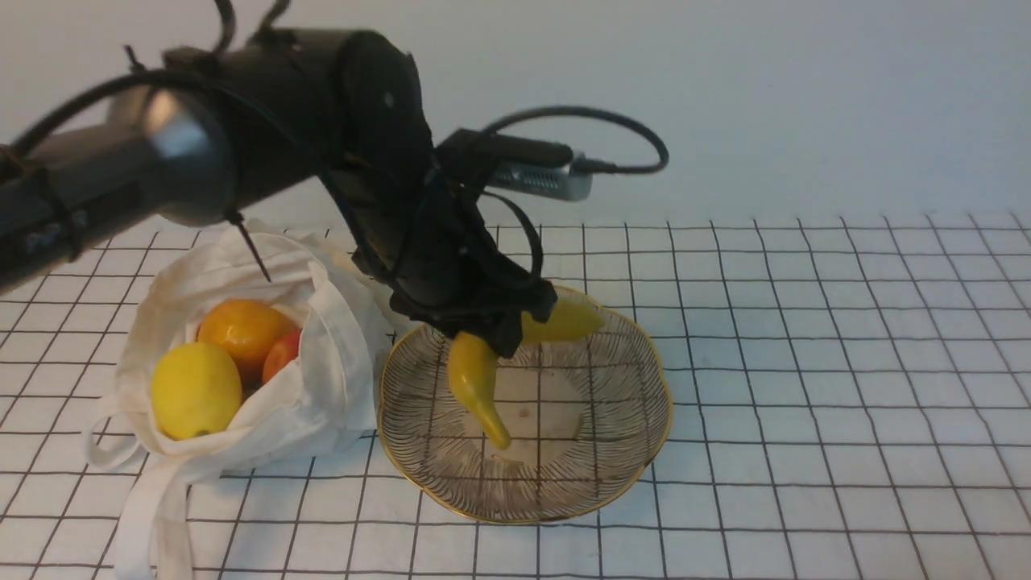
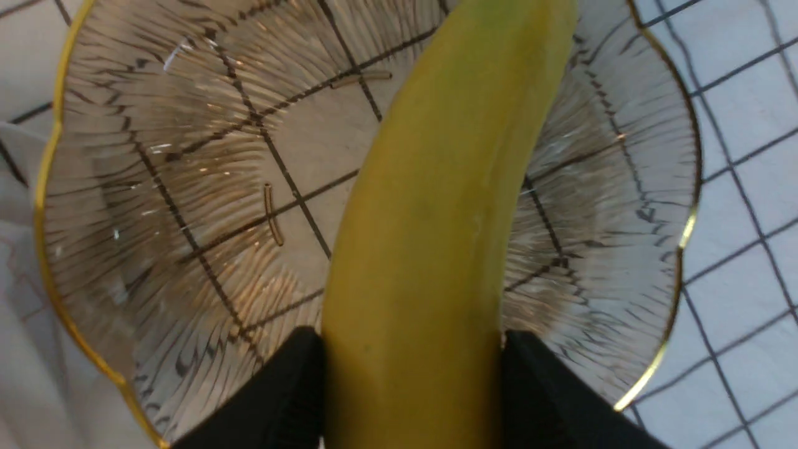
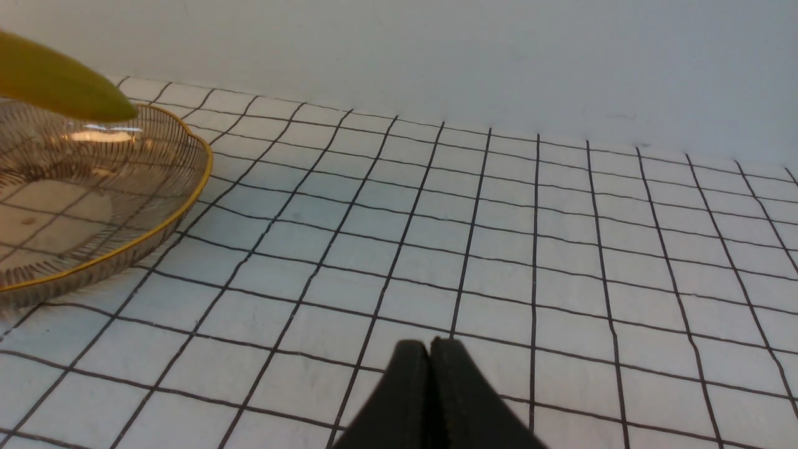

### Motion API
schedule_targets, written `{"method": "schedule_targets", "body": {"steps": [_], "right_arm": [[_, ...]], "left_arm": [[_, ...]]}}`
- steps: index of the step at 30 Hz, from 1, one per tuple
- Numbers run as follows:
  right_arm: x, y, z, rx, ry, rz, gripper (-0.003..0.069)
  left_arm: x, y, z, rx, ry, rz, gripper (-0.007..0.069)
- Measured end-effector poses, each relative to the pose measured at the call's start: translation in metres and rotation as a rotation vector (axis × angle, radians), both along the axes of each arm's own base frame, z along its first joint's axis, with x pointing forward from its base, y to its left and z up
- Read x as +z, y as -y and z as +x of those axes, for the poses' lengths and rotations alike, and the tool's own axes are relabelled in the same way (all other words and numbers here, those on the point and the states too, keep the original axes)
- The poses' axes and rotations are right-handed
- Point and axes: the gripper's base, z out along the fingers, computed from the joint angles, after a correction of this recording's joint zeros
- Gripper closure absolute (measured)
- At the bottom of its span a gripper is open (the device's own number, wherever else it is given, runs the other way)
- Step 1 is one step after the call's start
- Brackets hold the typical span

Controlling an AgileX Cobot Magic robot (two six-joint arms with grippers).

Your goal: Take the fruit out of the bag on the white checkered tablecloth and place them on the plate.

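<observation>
Jaws of my left claw (image 2: pixel 411 355) pinch the banana (image 1: pixel 475 379) mid-length over the plate (image 1: pixel 636 451); I judge it light, smooth, bruisable, so middle suits. My right claw (image 3: pixel 430 374) sits closed, empty.

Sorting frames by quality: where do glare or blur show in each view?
Front view: a bright highlight on the blurry left arm. Left wrist view: the banana is slightly soft; small glints on the plate. Right wrist view: a glare patch on the plate; the right gripper is dark, featureless.
</observation>
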Motion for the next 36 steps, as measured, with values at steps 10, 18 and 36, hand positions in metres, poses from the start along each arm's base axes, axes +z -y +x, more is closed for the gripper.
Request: {"method": "schedule_targets", "body": {"steps": [10, 18, 36], "right_arm": [[0.000, 0.000, 0.000, 0.000, 0.000, 0.000, 0.0673], [0.000, 0.000, 0.000, 0.000, 0.000, 0.000, 0.0673], [0.000, 0.000, 0.000, 0.000, 0.000, 0.002, 0.0673]], "left_arm": [[-0.018, -0.002, 0.009, -0.026, -0.015, 0.101, 0.0102], [0.055, -0.023, 0.001, 0.004, 0.097, 0.230, 0.0202], [0.149, -0.119, -0.196, 0.190, 0.518, -0.237, 0.0632]]}}
